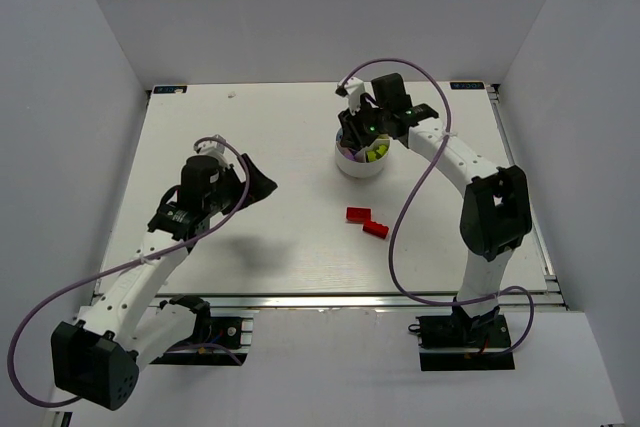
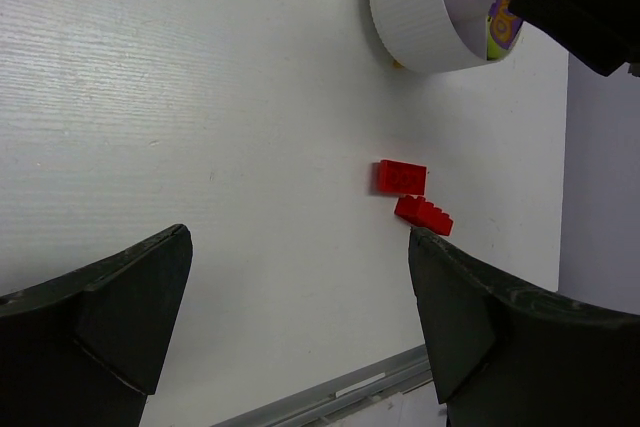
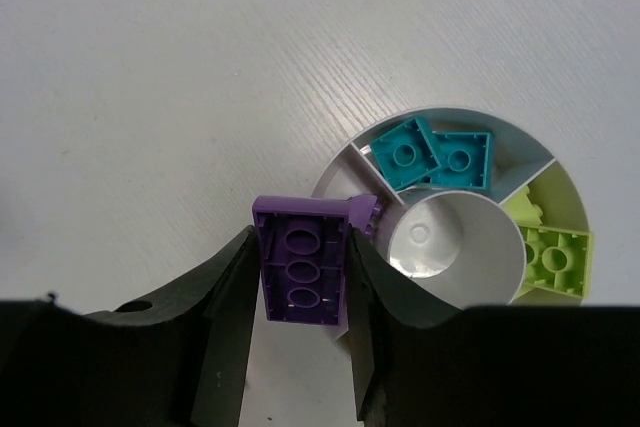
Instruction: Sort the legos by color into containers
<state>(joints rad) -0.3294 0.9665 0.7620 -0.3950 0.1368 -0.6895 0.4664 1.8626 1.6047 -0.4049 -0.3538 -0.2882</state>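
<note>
Lab test cell: white table (image 1: 270, 147), plain white enclosure walls (image 1: 70, 57), two robot arms (image 1: 455, 162).

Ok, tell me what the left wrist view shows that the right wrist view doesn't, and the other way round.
Only the left wrist view: two red bricks lying close together on the table, apart from the white dish, and the left pincer, open and empty.
Only the right wrist view: the central hub, two cyan bricks in one compartment, and lime green bricks in the next, seen whole.
Both: the white dish, and the purple brick clamped in the right pincer at the dish's edge.
</note>
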